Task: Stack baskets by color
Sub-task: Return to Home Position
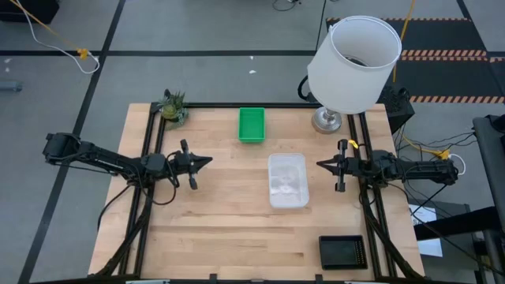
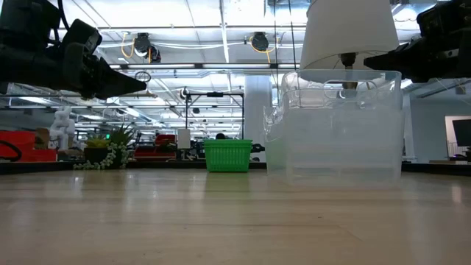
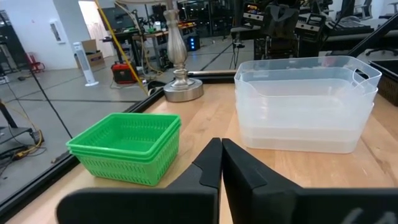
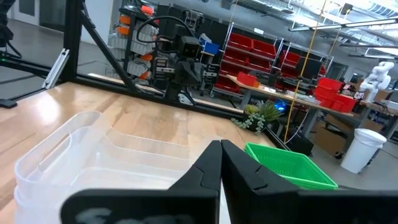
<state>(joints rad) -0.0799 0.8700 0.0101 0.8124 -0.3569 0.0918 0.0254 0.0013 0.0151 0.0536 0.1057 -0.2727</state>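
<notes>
Clear plastic baskets [image 1: 286,180] sit nested in one stack at the middle of the wooden counter [image 1: 229,221], the stack's long side running from the near edge toward the far one. The left wrist view shows several rims one above another on that stack [image 3: 305,102], and the low view shows it standing tall and translucent [image 2: 335,125] on the wood. The green baskets [image 1: 252,125] are nested in a second stack toward the far edge, apart from the clear one and slightly to its left. The black baskets [image 1: 342,251] lie at the near right corner, well apart from both other stacks.

The left pincer [image 1: 203,162] hangs above the counter to the left of the clear stack, pointing at it and touching nothing. Its two dark fingers [image 3: 255,180] are pressed together with no gap and nothing between them. The right pincer [image 1: 322,164] mirrors it just to the right of the clear stack, also raised. Its fingers [image 4: 249,174] are likewise closed tip to tip on nothing.

A lamp with a large white shade [image 1: 353,63] stands at the far right corner, and a small potted plant [image 1: 173,106] stands at the far left corner.
</notes>
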